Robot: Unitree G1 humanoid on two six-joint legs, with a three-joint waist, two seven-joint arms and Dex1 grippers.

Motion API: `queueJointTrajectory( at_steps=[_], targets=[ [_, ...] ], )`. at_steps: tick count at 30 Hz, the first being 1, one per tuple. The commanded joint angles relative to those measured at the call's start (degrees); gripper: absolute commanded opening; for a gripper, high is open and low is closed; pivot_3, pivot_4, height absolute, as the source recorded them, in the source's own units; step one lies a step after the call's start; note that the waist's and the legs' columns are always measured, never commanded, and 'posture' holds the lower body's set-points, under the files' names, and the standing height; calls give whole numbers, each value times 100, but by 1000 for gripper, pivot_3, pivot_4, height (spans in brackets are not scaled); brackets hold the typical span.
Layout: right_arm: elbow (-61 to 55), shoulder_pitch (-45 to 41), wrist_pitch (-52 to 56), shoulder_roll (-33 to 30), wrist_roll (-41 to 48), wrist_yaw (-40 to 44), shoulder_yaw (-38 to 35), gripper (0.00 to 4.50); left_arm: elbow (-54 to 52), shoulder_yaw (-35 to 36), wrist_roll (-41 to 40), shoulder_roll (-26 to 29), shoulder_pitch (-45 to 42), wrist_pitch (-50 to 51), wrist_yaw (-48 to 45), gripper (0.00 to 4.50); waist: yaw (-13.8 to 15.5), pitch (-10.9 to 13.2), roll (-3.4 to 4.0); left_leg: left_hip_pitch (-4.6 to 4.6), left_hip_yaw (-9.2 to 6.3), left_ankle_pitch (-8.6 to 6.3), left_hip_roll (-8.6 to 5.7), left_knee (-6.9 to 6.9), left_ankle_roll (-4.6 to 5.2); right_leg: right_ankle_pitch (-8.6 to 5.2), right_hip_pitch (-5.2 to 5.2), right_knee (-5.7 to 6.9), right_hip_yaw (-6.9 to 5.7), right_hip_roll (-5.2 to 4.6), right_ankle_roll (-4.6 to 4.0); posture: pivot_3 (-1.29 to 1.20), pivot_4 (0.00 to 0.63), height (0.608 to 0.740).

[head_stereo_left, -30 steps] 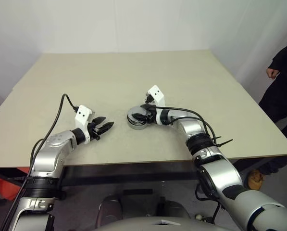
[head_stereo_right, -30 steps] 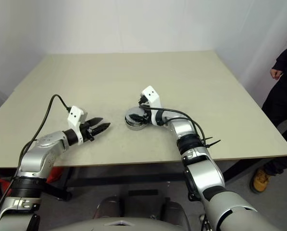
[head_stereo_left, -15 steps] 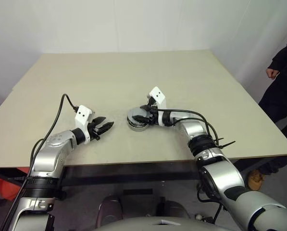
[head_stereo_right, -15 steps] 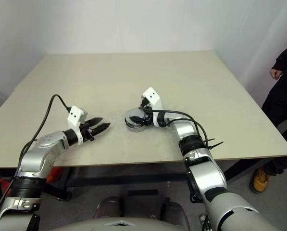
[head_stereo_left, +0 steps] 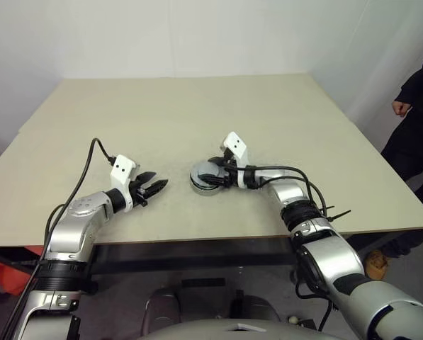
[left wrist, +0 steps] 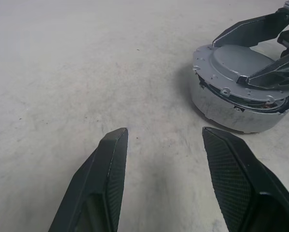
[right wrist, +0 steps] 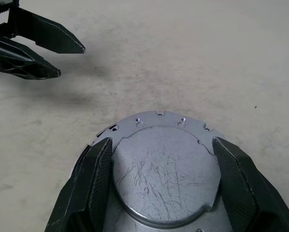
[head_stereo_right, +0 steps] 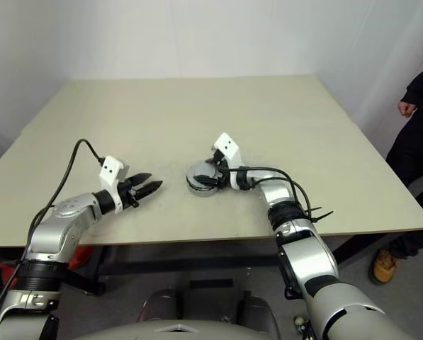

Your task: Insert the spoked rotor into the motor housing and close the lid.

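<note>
Now, right arm: reaches forward over the desk (head_stereo_left: 197, 113) and bends at the wrist toward the robot's left, so its claw (right wrist: 159, 154) points sideways and slightly down at the motor housing (left wrist: 241, 106).
Right claw: fingers (right wrist: 93, 179) spread wide, one on each side of the lid (right wrist: 161, 169); the right wrist view shows them at the lid's rim, though a firm grip cannot be confirmed.
Lid: silvery grey, notched rim, lying on top of the motor housing, slightly askew with a thin gap visible along one edge.
Motor housing: stands on the desk near its front-centre, silvery side wall facing the left claw (left wrist: 163, 140).
Spoked rotor: cannot be made out; the lid covers the housing's top.
Left arm: extends low over the desk, forearm angled toward the robot's right, claw pointing at the housing and well apart from it.
Left claw: fingers (left wrist: 108, 164) parted, nothing between them.
Person: stands past the desk's right edge, dark sleeve (head_stereo_left: 416, 85) in view.
</note>
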Motion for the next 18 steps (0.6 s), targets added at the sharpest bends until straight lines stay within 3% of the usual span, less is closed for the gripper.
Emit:
queueJointTrajectory(
  at_steps=[1,18],
  targets=[
    [117,-146,-334,-115,1,92,-101,3146,-210,21,8,35,-36,-127,12,2557,2,0,0,0,0,0,0,1,0,0,2,0,0,0,0,0,0,740],
    [211,-165,-431,-316,40,705,-126,3146,-205,14,16,27,-32,-126,14,2557,13,0,0,1,-1,-5,0,9,10,0,9,0,-1,-1,0,0,0,740]
  ],
)
